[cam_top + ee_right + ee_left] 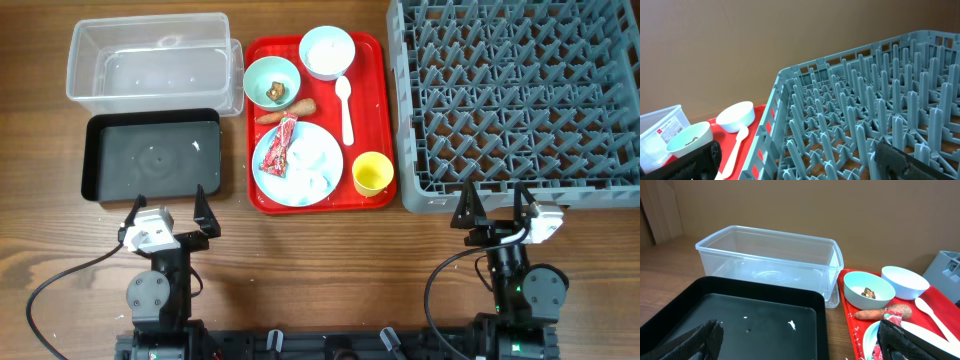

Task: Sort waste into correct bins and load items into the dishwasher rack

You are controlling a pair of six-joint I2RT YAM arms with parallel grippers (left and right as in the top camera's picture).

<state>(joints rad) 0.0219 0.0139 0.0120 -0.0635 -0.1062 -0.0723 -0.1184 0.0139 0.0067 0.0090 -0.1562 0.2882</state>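
On the red serving tray, a light-blue plate [318,170] carries a red wrapper [284,146]. A carrot [286,113] lies above it. One teal bowl [271,80] holds a brown scrap [277,93], and another bowl [327,50] is empty. The white spoon [346,108] and yellow cup [372,173] are to the right. The clear tub [150,55] and black tray [150,160] sit left, the grey rack [515,100] right. My left gripper [168,208] stands open before the black tray [740,315]. My right gripper [494,203] stands open at the rack's [865,100] near edge.
The red serving tray [372,110] lies between the bins and the rack. Bare wooden table runs along the front around both arm bases. Cables trail from each arm near the front edge.
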